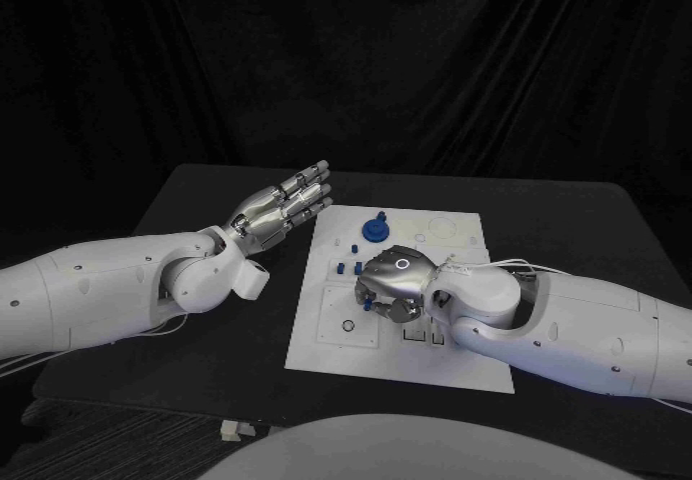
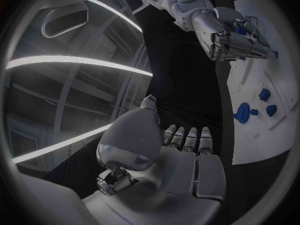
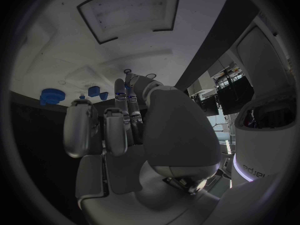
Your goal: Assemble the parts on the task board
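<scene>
The white task board [image 1: 325, 345] lies in the middle of the black table. A round blue part [image 1: 375, 230] stands near its far edge, with small blue parts [image 1: 349, 267] just in front of it. My right hand [image 1: 395, 285] hovers over the board's middle with its fingers curled down, and a small blue part [image 2: 240, 30] shows between its fingertips. My left hand [image 1: 281, 210] is off the board's far left corner, fingers straight and apart, holding nothing. The left wrist view shows the round blue part [image 2: 242, 112] on the board [image 2: 262, 140].
A round socket [image 1: 348, 326] and two slots [image 1: 415, 335] sit in the board's near half. The black table [image 1: 577, 230] has bare room to the right of the board and behind it. Dark cloth hangs at the back.
</scene>
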Tool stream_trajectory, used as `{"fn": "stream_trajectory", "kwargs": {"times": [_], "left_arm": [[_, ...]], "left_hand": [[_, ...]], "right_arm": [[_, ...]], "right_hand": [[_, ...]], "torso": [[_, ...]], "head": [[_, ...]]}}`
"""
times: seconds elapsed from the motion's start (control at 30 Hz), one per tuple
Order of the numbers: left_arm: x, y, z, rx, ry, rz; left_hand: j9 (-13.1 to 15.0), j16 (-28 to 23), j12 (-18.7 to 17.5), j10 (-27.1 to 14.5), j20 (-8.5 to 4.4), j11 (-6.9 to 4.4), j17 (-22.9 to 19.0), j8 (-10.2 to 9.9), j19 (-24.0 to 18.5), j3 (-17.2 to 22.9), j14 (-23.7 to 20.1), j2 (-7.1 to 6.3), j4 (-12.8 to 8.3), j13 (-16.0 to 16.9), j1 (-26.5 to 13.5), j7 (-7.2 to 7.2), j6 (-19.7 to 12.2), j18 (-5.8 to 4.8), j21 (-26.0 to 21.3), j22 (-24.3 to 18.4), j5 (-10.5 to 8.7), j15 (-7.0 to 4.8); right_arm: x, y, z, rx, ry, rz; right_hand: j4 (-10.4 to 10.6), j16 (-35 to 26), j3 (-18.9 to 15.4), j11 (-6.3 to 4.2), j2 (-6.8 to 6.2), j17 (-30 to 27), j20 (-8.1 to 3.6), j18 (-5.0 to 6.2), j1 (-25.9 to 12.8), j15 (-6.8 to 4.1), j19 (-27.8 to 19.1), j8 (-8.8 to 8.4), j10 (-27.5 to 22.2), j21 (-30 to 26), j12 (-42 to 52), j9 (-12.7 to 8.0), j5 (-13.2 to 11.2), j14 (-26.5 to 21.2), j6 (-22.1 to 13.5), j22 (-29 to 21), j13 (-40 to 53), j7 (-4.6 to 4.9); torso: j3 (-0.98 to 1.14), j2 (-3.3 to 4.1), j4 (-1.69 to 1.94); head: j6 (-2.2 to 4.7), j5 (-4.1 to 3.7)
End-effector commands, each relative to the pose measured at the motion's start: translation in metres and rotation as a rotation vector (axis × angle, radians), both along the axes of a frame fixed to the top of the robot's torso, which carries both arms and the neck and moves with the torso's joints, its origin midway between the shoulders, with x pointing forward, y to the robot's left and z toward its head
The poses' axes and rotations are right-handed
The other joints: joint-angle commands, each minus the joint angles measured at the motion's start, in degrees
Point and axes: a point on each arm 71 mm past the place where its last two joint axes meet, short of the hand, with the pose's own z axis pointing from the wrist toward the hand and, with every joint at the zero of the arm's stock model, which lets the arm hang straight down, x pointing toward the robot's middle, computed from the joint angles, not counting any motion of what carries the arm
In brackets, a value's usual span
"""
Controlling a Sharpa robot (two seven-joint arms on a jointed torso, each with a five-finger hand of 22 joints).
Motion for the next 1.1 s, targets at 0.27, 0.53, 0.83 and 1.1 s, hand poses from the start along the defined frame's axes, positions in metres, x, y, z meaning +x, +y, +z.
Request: {"fn": "stream_trajectory", "kwargs": {"times": [0.27, 0.53, 0.83, 1.1], "left_arm": [[-0.0006, -0.0019, -0.0006, -0.015, 0.006, -0.014], [-0.0007, -0.0018, -0.0011, -0.014, 0.01, -0.016], [-0.0005, -0.0032, -0.0019, -0.014, 0.014, -0.021], [-0.0001, -0.0034, -0.0025, -0.012, 0.016, -0.022]], "left_hand": [[0.0, -0.2, 0.4, 0.0, 0.61, 0.79, -0.1, 0.1, 0.0, 0.2, 0.1, 0.33, 0.1, 0.1, 0.3, -0.01, 0.1, -0.18, -0.3, 0.2, 0.24, 0.71], [0.0, -0.2, 0.4, 0.0, 0.81, 0.92, -0.1, 0.1, 0.0, 0.2, 0.1, 0.39, 0.1, 0.1, 0.3, 0.18, 0.2, -0.2, -0.3, 0.2, 0.26, 0.91], [0.1, -0.2, 0.5, 0.0, 1.08, 1.03, -0.1, 0.2, 0.0, 0.2, 0.1, 0.56, 0.1, 0.1, 0.4, 0.75, 0.3, -0.21, -0.2, 0.2, 0.3, 1.19], [0.1, -0.2, 0.6, 0.0, 1.14, 1.08, -0.1, 0.2, 0.0, 0.2, 0.1, 0.67, 0.1, 0.1, 0.4, 1.04, 0.4, -0.2, -0.2, 0.3, 0.37, 1.24]], "right_arm": [[-0.0016, 0.0003, -0.0062, -0.026, 0.009, -0.019], [-0.0024, -0.0009, -0.0097, -0.044, 0.02, -0.03], [-0.0027, -0.0016, -0.0113, -0.055, 0.026, -0.033], [-0.003, -0.0016, -0.0118, -0.058, 0.029, -0.03]], "right_hand": [[-0.6, -0.2, 0.0, -0.08, 0.09, 0.4, 0.37, 0.21, 0.2, 0.08, 0.1, -0.17, 0.6, -0.3, -0.2, 0.0, 0.4, 3.3, -0.2, 10.7, 0.1, 0.28], [-0.7, -0.2, -0.1, 0.01, 0.05, 0.2, 0.38, 0.23, 0.2, 0.12, 0.0, -0.45, 0.4, -0.4, -0.3, -0.1, 0.5, 3.2, -0.5, 10.6, 0.1, 0.38], [-0.8, -0.5, -0.6, 0.59, -0.15, -0.3, 0.71, 0.32, -0.5, 0.6, -0.3, -2.27, -0.6, -1.0, -0.6, -0.8, 0.1, 3.0, -3.1, 10.5, 0.2, 1.09], [-0.5, -0.7, -1.4, 0.66, -0.47, -0.6, 0.75, 0.46, -1.4, 0.53, -0.6, -3.37, -2.2, -1.5, -1.0, -1.3, -0.6, 2.8, -4.8, 10.3, 0.2, 0.95]], "torso": [[-0.04, -0.06, 0.01], [0.0, -0.01, -0.03], [0.0, -0.01, 0.0], [0.0, -0.02, -0.01]], "head": [[0.01, 0.09], [0.01, 0.18], [0.01, 0.04], [0.01, 0.09]]}}
